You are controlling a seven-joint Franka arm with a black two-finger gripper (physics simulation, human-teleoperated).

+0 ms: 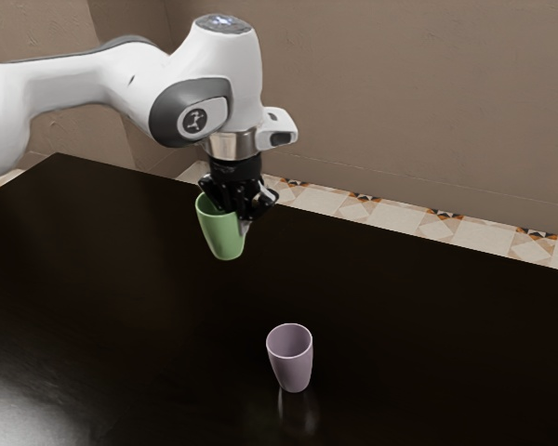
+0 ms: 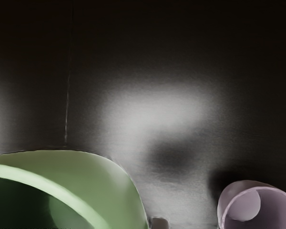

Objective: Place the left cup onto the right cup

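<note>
Aloft in the tool (image 1: 239, 213), green cup (image 1: 221, 236); purple cup (image 1: 289, 357) upright, empty.

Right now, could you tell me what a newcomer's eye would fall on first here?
The green cup hangs in the air, tilted, held at its rim by the black gripper above the dark table. Near the exterior view's lower middle, the purple cup stands upright on the table, apart from it.

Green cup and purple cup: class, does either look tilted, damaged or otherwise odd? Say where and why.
The green cup hangs slightly tilted in the gripper, above the table, held by its rim. The purple cup stands upright on the table. No damage shows.
</note>
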